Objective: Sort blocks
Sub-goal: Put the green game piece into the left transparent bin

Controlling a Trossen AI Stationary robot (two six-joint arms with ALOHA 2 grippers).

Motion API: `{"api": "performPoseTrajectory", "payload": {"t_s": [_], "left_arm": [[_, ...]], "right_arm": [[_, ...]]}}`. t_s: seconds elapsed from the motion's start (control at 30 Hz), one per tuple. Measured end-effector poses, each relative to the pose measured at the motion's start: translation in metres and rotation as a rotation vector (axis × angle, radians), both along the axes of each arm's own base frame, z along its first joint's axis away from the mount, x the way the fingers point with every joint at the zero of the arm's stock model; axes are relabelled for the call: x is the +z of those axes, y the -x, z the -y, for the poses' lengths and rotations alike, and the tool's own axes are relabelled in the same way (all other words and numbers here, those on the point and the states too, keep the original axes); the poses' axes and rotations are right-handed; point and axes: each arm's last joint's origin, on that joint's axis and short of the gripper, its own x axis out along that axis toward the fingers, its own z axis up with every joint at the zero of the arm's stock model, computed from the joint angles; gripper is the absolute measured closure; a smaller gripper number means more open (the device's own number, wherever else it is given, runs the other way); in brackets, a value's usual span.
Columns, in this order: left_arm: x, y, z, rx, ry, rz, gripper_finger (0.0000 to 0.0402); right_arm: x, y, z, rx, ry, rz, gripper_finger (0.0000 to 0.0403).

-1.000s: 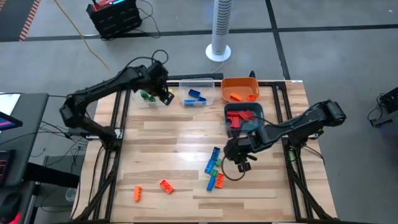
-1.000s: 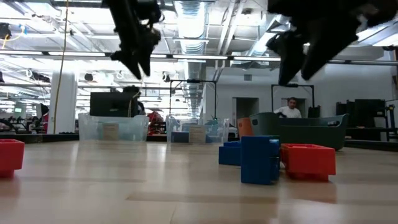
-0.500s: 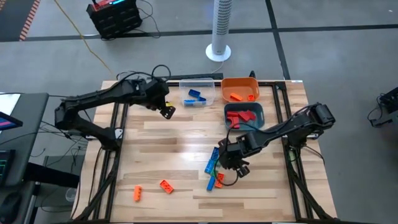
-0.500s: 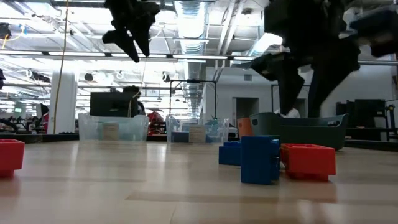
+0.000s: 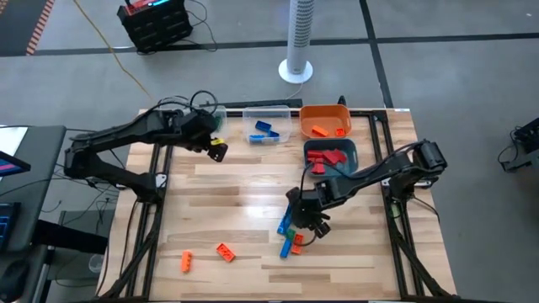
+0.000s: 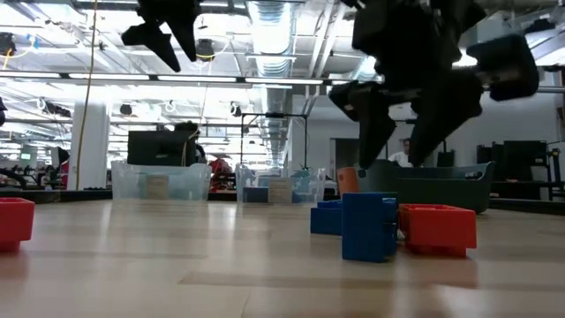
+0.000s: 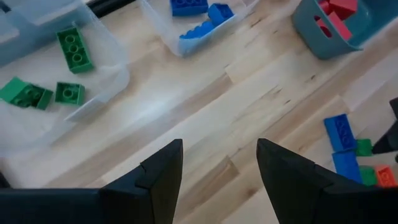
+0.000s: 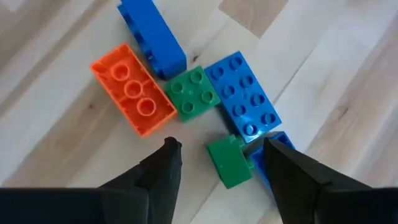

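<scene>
Blocks lie in two loose groups on my table, and the rest sit in bins along the far edge. The main cluster is right of centre. My right gripper hangs just over it with fingers spread and nothing between them. From the right wrist I can pick out an orange block, a small green block touching it, a long blue block and a broad blue block. A second green block shows in full below the gap between the fingertips, and another blue piece beyond it is cut off by one finger.

Two orange blocks lie well apart from that cluster, near the front left.

My left gripper hovers near the far left of the table, fingers apart and empty. From its wrist I see green blocks in a clear bin and blue blocks in a second clear bin, whose far side is cut off. Red blocks lie in the teal bin, only a corner of which shows in the left wrist view. The orange bin holds an orange block.

From table height, a blue block and a red one hide most of the cluster, and I cannot count the rest. A red block at the left edge is cut off.
</scene>
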Motion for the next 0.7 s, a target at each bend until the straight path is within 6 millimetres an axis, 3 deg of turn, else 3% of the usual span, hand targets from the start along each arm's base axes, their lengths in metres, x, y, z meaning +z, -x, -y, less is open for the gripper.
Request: {"api": "performPoseTrajectory", "payload": {"t_s": [0.43,0.53,0.7], "left_arm": [[-0.001,0.004,0.017,0.001,-0.004,-0.044,0.0203],[-0.002,0.005,0.020,-0.012,-0.004,-0.059,0.0203],[-0.002,0.005,0.021,-0.020,-0.015,-0.063,0.0203]], "right_arm": [[-0.034,-0.009,-0.001,-0.024,0.069,-0.076,0.0214],[-0.040,-0.007,0.000,-0.065,0.185,-0.091,0.0237],[-0.039,-0.007,0.002,-0.088,0.169,-0.102,0.0285]]}}
